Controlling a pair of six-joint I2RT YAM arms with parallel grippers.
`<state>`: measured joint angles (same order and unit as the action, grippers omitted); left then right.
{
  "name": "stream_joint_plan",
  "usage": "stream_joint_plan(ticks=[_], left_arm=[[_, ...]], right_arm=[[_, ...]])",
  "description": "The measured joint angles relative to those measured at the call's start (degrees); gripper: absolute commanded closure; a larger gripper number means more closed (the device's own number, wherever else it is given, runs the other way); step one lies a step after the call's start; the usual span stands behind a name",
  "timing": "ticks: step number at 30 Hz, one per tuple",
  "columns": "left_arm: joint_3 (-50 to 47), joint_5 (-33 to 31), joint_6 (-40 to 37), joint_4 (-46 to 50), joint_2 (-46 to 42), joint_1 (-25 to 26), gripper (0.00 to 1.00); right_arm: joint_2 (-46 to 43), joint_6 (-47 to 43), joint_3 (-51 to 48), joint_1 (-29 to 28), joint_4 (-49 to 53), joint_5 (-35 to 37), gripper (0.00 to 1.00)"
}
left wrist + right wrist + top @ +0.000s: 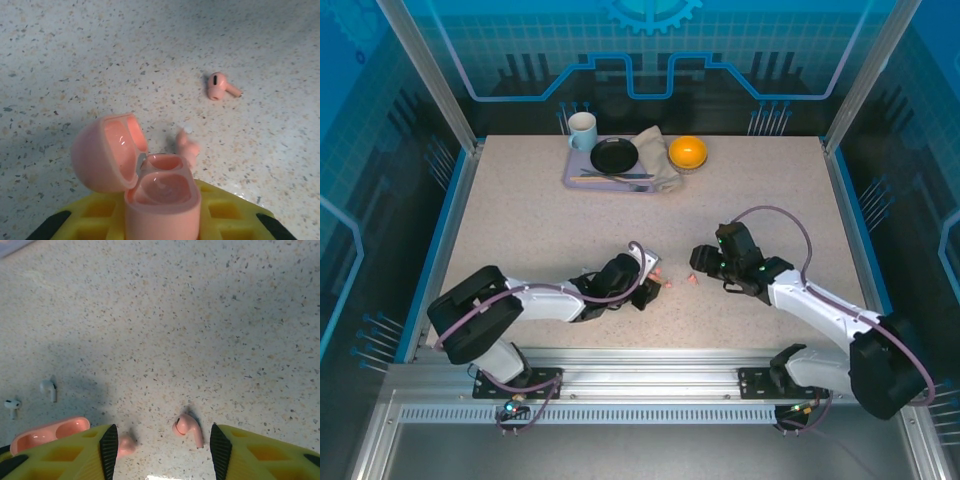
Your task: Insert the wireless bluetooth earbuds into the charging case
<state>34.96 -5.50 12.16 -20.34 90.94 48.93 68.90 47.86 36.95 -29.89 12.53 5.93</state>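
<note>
Pink case, lid open, is pinched in my left fingers. One pink earbud lies just beside the case. The other earbud, farther right of the case, lies untouched between my spread right fingers, stem pointing back toward my wrist, so my right arm is nearer.

No writing, label, brand, number or sign can be read on anything.

Overhead camera, high behind the bases, takes in the whole table. Left wrist sits low and close, facing right. Right wrist looks steeply down, close. Both catch the pink case and, probably, the same pink earbud.
</note>
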Motion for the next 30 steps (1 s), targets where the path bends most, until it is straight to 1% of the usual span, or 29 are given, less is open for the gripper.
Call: stream_joint_plan(ticks=[3,8,12,17,20,23,30], left_arm=[[1.36,-1.05,0.00,1.86,0.96,0.00,1.00],[2.10,-2.67,-0.09,3.85,0.09,0.00,1.00],[4.00,-4.50,-1.16,6.67,-4.70,0.00,1.00],[8.09,-7.17,-3.76,7.10,-11.34,-0.61,1.00],[9.09,-7.72,-4.83,6.73,-14.08,-3.06,1.00],[9.09,-8.26,-5.25,6.73,-15.39,-6.38,1.00],[7.61,-8.63,-6.16,6.08,-19.23,-11.82,1.00]], right_arm=[[1.07,0.00,0.00,0.00,0.15,-0.35,0.46],[2.27,0.48,0.11,-0.13,1.05,-1.33,0.46],[4.00,1.99,1.73,-1.49,2.12,-2.25,0.45],[10.25,3.43,7.61,-4.79,2.86,-3.34,0.45],[15.17,5.35,12.72,-6.25,4.96,-3.34,0.45],[19.34,9.14,17.27,-7.91,8.35,-2.69,0.44],[25.07,22.08,23.34,-14.19,18.36,1.22,0.44]])
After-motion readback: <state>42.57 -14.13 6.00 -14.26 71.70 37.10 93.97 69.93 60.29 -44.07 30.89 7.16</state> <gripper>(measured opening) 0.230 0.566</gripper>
